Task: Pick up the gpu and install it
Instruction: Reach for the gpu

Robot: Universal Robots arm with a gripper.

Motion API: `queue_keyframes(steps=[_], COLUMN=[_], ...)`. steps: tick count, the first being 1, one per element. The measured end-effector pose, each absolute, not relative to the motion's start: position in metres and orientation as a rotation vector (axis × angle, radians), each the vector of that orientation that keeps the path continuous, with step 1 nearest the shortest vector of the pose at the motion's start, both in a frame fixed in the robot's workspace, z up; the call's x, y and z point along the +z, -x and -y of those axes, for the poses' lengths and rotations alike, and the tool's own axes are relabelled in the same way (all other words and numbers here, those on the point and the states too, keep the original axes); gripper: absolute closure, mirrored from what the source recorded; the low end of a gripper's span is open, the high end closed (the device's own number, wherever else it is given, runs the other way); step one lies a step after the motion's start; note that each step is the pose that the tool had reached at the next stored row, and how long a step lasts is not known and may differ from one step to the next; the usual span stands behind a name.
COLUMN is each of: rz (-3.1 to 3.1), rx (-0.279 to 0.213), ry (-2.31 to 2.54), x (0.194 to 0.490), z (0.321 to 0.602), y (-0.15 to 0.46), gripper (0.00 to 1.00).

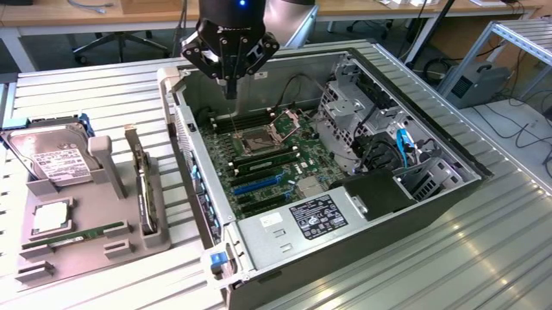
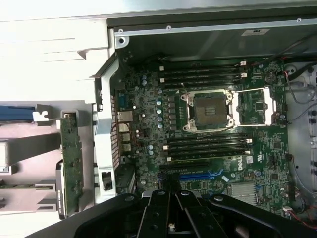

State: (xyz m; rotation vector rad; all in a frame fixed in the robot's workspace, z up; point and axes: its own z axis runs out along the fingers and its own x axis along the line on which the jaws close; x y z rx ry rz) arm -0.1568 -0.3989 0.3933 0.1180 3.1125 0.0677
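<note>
The gpu (image 1: pixel 147 187) is a thin dark card standing on edge in a slot of the grey holder (image 1: pixel 77 255), at the exterior view's left of the open computer case (image 1: pixel 362 223). In the wrist view the gpu (image 2: pixel 70 158) shows as a green board edge with a metal bracket, just outside the case wall. My gripper (image 1: pixel 230 89) hangs over the far end of the case, above the motherboard (image 1: pixel 267 161), apart from the card. Its fingers are shut together with nothing between them. The gripper (image 2: pixel 171 196) sits over the memory slots.
On the holder also sit a silver hard drive (image 1: pixel 56 161), a processor (image 1: pixel 52 216) and a green RAM stick (image 1: pixel 86 234). Inside the case are the open CPU socket (image 1: pixel 258 141), a drive cage (image 1: pixel 345 119) and cables. A slatted metal table (image 1: pixel 448 258) surrounds it all.
</note>
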Motion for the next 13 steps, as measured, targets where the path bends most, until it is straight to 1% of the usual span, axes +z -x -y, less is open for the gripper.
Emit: queue_keyframes(steps=[13], rz=[-3.112], rx=[0.068], ry=[-0.118], x=[0.3933], z=[0.3989], y=[0.1622], gripper=[0.89])
